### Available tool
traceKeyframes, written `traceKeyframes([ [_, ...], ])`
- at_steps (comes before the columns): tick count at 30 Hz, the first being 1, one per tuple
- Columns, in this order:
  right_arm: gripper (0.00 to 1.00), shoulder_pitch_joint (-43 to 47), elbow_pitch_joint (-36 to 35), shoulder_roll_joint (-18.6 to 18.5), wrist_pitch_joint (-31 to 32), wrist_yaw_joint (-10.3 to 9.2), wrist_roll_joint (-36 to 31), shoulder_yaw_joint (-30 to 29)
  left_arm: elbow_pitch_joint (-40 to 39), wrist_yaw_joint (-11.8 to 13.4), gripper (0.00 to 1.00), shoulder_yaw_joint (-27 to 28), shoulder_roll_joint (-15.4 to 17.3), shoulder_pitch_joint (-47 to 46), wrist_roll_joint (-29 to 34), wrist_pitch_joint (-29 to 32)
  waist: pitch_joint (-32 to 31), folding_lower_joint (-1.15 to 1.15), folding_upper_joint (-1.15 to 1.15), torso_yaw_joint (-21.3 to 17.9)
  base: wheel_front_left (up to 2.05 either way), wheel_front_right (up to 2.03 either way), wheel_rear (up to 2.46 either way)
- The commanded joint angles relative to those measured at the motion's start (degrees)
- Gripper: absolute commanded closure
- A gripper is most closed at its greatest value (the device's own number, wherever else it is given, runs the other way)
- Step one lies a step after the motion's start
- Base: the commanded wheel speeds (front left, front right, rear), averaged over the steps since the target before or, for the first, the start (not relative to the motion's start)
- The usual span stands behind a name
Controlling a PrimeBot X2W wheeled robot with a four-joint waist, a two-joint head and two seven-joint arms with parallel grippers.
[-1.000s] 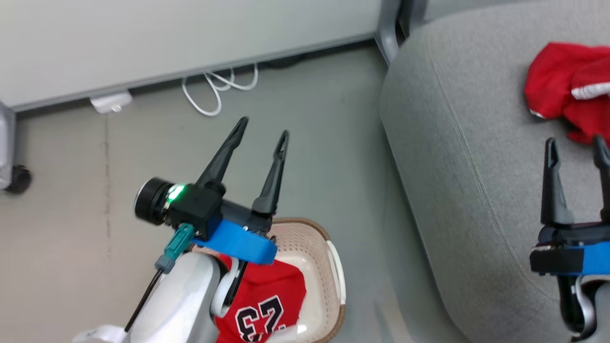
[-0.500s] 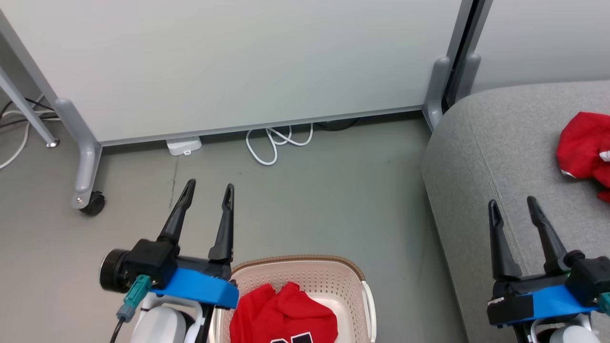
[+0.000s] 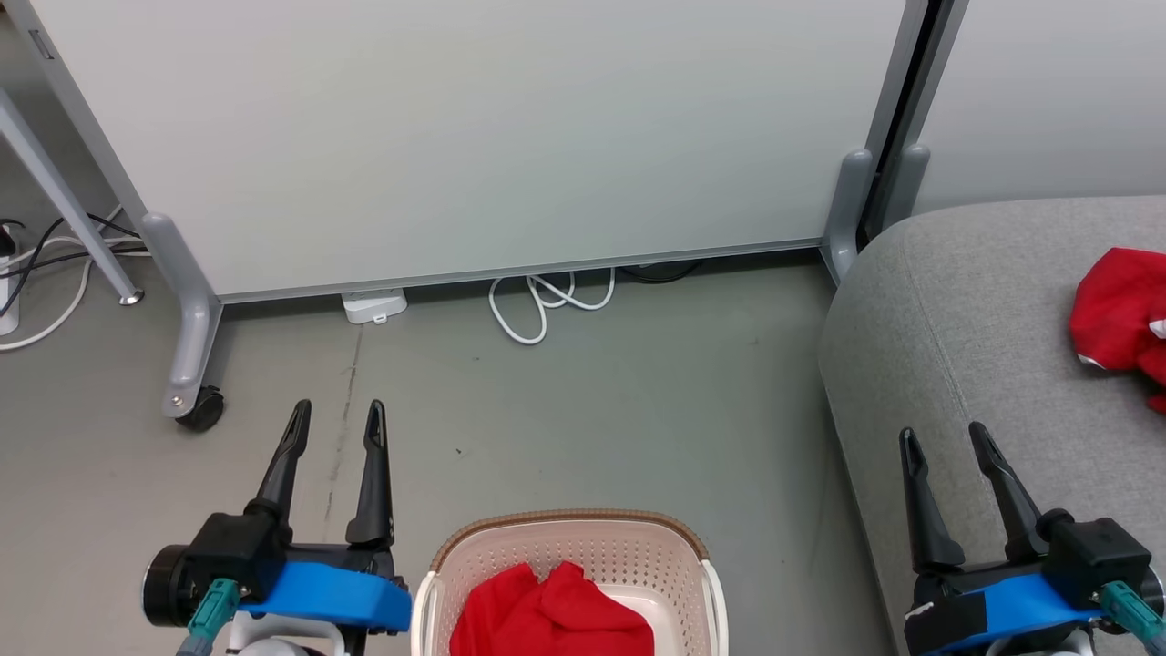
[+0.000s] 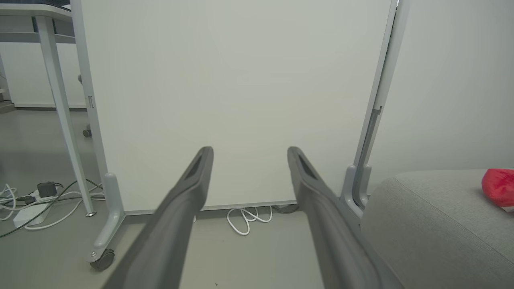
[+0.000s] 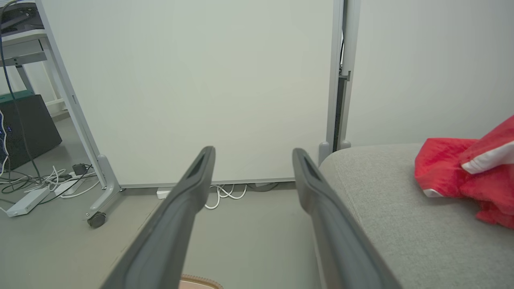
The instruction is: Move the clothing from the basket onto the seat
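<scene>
**Both claws spread and empty; one garment waiting in the basket**

The left claw (image 3: 338, 407) is noted at the lower left of the head view, fingers spread wide, nothing held, poised over bare floor (image 3: 638, 401) just left of the basket (image 3: 569, 519). The right claw (image 3: 942, 432) is noted at lower right, likewise spread and empty, above the near edge of the seat (image 3: 956, 319).

A red garment (image 3: 556, 615) is bunched in the basket at bottom centre, between the claws. A second red garment (image 3: 1116, 314), white-trimmed, lies on the seat at the right edge.

A reach into the basket is judged the step in hand. The nearer left claw is best brought over the rim and lowered onto the highest fold. A deep pinch is advised, and the cloth should be lifted clear of the rim before being carried right, lest the light basket be dragged.

The floor is smooth and grey. The seat is grey cloth with a stitched seam, and much of it is bare. A pale partition (image 3: 501, 137) on castered legs spans the top; a white cable (image 3: 547, 301) is coiled at its foot, well apart from the basket.
</scene>
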Motion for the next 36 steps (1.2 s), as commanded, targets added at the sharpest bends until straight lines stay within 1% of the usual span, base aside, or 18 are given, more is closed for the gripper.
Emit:
traceKeyframes([
  [1, 0.00, 0.78, 0.27, 0.27, -0.01, 0.03, 0.14, 0.06, -0.28, -0.24, 0.00, 0.22, -0.02, 0.90, 0.30, -0.25, -0.01, 0.01, 0.00, 0.07, 0.00, 0.00, 0.00],
  [11, 0.00, 0.96, 1.76, 0.66, -0.01, 0.03, 0.49, 0.05, -0.13, -0.74, 0.00, 0.78, -0.51, 1.82, 1.22, -0.25, 0.10, 0.01, 0.00, 0.69, 0.00, 0.00, 0.00],
  [29, 0.00, 0.18, 2.13, 0.89, -0.01, 0.03, 0.58, 0.53, 0.31, -0.79, 0.00, -0.10, -0.64, 0.54, 1.01, -0.25, 0.84, 0.01, 0.00, 0.75, 0.00, 0.00, 0.00],
  [35, 0.00, -1.35, 1.62, 0.79, -0.01, 0.03, 0.69, 0.38, 2.41, -0.78, 0.00, -2.88, 0.00, -1.99, 0.35, -0.25, 2.45, 0.01, 0.00, 0.49, 0.00, 0.00, 0.00],
  [36, 0.00, -3.16, 0.76, 0.11, -0.01, 0.03, 0.68, 0.39, 5.48, -0.78, 0.00, -6.68, 1.43, -5.24, -0.64, -0.24, 4.72, 0.01, 0.00, -0.25, 0.00, 0.00, 0.00],
])
